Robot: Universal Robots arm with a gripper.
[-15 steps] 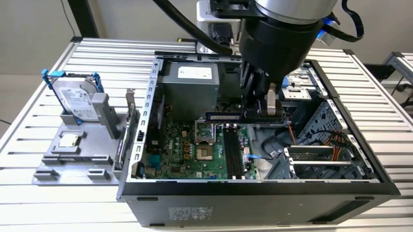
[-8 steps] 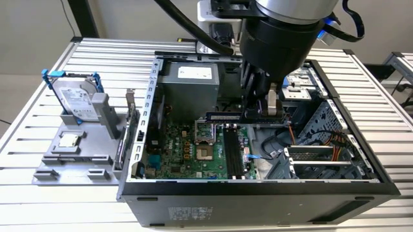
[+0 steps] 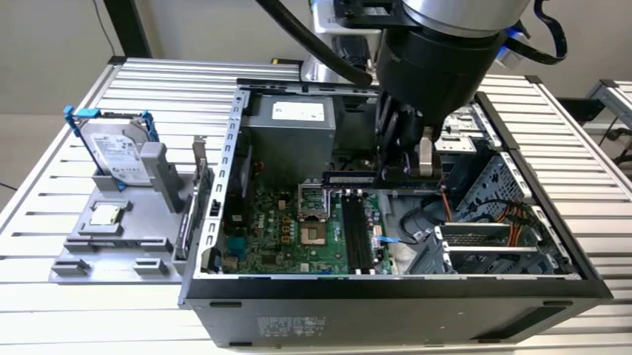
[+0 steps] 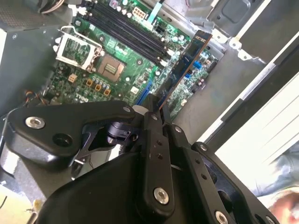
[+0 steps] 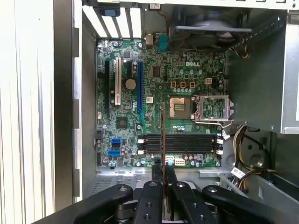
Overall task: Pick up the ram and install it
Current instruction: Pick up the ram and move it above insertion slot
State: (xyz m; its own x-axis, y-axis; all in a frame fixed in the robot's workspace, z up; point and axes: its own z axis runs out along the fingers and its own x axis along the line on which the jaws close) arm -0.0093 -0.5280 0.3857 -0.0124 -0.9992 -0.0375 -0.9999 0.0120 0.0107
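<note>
My gripper (image 3: 403, 174) hangs inside the open computer case (image 3: 395, 285), over the motherboard (image 3: 296, 233), and is shut on the ram (image 3: 351, 177). The ram is a slim dark green stick that juts from the fingers toward the exterior view's left. In the second wrist view the ram (image 4: 187, 65) runs out from between the closed fingers (image 4: 156, 140), above the board. The first wrist view has the ram (image 5: 163, 135) edge-on as a thin line rising from the gripper (image 5: 163, 173). It hangs crosswise above the black memory slots (image 5: 180, 143), clear of them. Those memory slots (image 3: 357, 229) sit below the gripper.
A silver hard drive in a blue frame (image 3: 117, 151) stands in a grey holder (image 3: 109, 244) at the exterior view's left, with a small square processor chip (image 3: 106, 214) on it. Inside the case are the power supply (image 3: 291, 126), the processor socket (image 3: 314, 222), cables (image 3: 474, 207) and the drive cage (image 3: 493, 237).
</note>
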